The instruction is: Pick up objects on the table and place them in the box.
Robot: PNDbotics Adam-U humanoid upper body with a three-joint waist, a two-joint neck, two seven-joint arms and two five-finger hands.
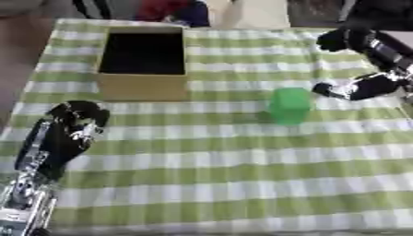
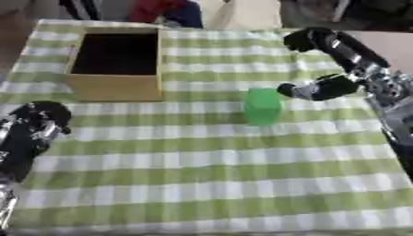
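- A table under a green-and-white checked cloth point(image 1: 242, 184) fills both views; along its far edge show dark, red and pale shapes that are too blurred to name.
- The box point(image 1: 144, 87), brown cardboard with an open top, sits on the far left part of the table. Its inside reads as plain dark, so whether anything already lies in it cannot be told.
- One task object is in sight: a green block, standing near the table's middle, right of the box and well apart from it.
- The right hand point(image 2: 313, 89) hangs just beside the green thing on its right, fingers pointed toward it. No contact shows; its fingers look partly spread, nothing held, so I read it as released and ready.
- The left hand point(image 1: 74, 120) hovers idle at the lower left over the cloth, fingers curled and holding nothing.
- Judged from this, the task is at its start: the green thing is not yet grasped, then comes the lift, the carry across to the box and the drop.
- Nothing stands on the cloth between the green thing and the box; the near wall of the box is the only thing to clear.
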